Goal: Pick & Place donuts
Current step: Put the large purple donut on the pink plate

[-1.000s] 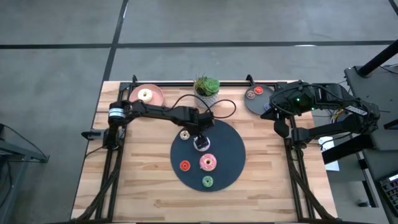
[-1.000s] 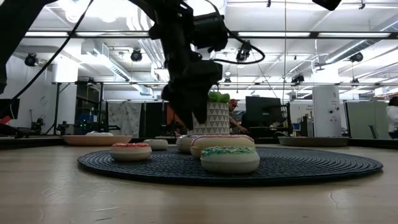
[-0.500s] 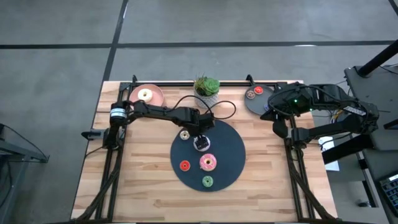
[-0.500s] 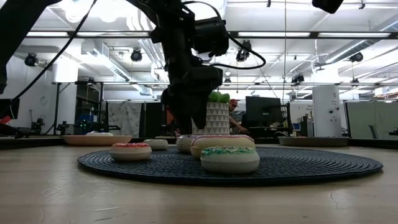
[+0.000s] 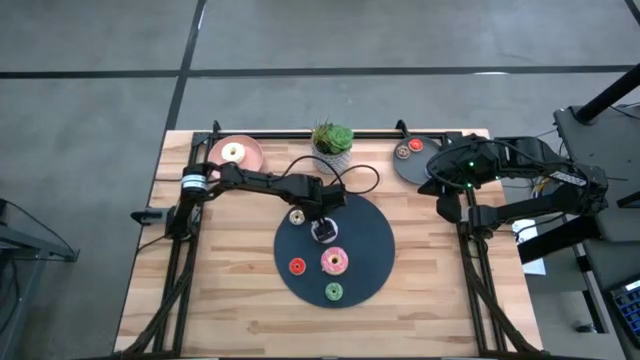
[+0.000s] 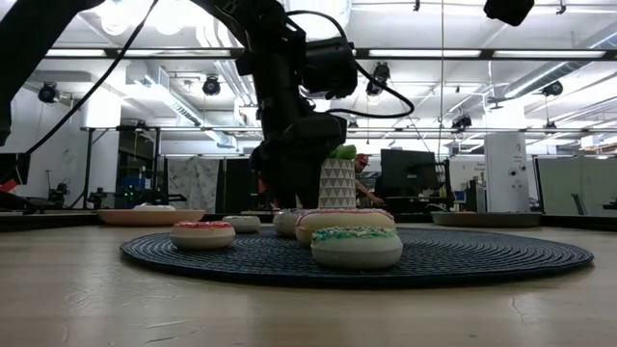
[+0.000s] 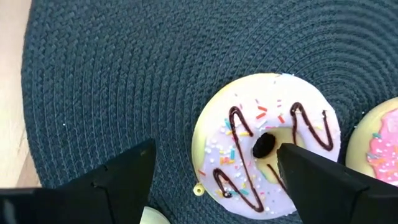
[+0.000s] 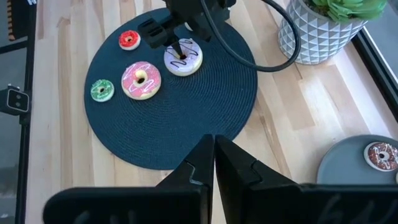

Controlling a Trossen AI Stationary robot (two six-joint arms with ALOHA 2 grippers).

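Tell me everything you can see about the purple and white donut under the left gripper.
The purple-white donut is a toy ring with pale lilac icing, dark brown zigzag drizzle, coloured sprinkles and a cream rim. It lies flat on the dark woven mat, beside the pink donut. The open left gripper straddles one side of it, not gripping.

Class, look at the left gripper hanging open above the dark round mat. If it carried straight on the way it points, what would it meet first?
Most likely the purple-white donut. The left gripper points down at the dark mat with one open finger over that donut near its hole and the other beyond its rim. How far above it the gripper hangs is hard to judge.
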